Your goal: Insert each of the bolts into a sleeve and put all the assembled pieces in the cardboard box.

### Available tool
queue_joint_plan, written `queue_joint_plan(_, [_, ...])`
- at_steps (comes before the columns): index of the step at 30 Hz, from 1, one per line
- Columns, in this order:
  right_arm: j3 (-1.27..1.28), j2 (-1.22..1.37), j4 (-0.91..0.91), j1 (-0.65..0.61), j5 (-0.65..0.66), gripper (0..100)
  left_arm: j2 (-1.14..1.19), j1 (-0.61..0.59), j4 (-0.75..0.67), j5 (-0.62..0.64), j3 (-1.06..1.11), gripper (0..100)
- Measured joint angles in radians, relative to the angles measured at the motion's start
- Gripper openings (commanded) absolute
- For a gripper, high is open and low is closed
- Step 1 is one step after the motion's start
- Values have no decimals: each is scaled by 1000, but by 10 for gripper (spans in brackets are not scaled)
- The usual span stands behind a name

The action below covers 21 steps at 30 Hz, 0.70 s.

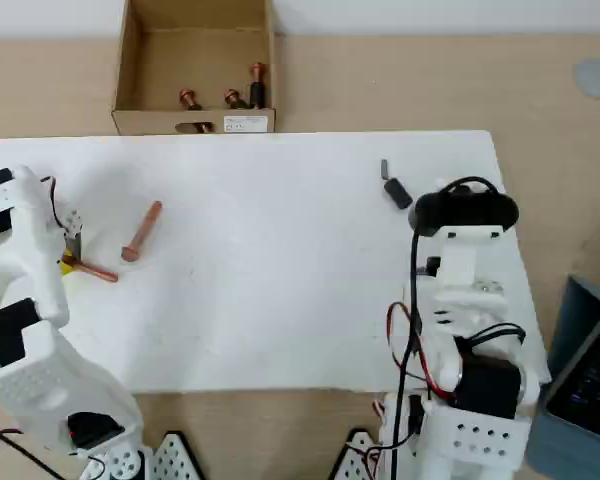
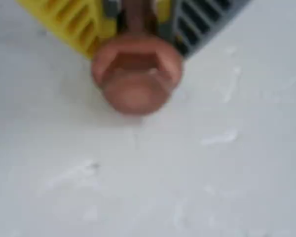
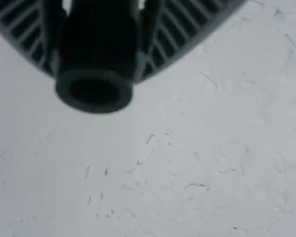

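My left gripper is at the left edge of the white mat, shut on a copper bolt. The left wrist view shows the bolt's hex head sticking out between the yellow and grey fingers, just above the mat. A second copper bolt lies loose on the mat right of it. My right gripper is at the mat's far right, shut on a black sleeve. The open end of the sleeve faces the right wrist camera.
The cardboard box stands beyond the mat's far edge, left of centre, with three bolt-and-sleeve pieces along its near wall. A dark device sits off the mat at the right. On the mat between the two arms lie the loose copper bolt and, towards the right, a small black piece with a thin grey end.
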Motion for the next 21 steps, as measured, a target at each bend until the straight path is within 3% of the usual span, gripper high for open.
queue_joint_plan(10, [-57, 0, 0, 0, 0, 9, -14, 5, 305, -14, -207, 2])
queue_joint_plan(16, [-140, -9, 8, 0, 0, 9, -238, 94, 453, -86, -301, 2])
queue_joint_plan(21, [-187, -9, 83, 0, 0, 9, -485, 167, 480, -152, -301, 2])
